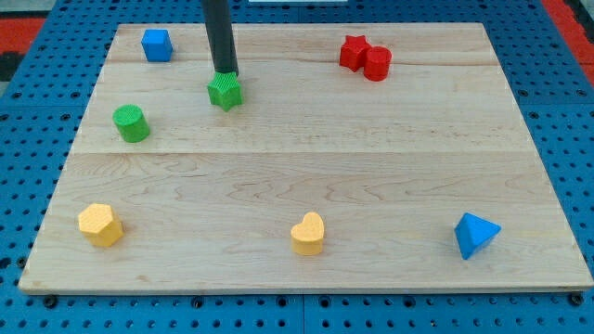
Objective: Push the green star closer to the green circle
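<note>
**Tip on the move right behind the star, circle waiting down-left**

Only one camera view here, so here's what it gives.

No jaws on this rig at all, so there's nothing to call open or closed. The arm just ends in a straight dark rod, and my tip [225, 72] is at the top edge of the small green star-shaped block [225, 92], touching it or as good as touching, hard to tell which. The star is in the upper-left part of the pale wooden board surface [306, 176]. The green round cylinder block [131, 122], the circle in the task, sits near it, toward the view's left and a bit lower.

Why the tip is there: my guess is it's lined up on the star's far side to shove it down the board. But the circle is more left than down, so a straight push toward the view's bottom would probably slide past it. I reckon the tip wants to be more on the star's upper-right side.

Other stuff around: a blue cube-ish block [157, 44] at top left, a red star block [353, 52] touching a red cylinder block [377, 63] at top right, a yellow chunky block [100, 224] bottom left, a yellow heart-like block [308, 234] bottom middle, and a blue triangular block [476, 234] bottom right. None of them lies between the two green blocks, so the path looks open.
</note>
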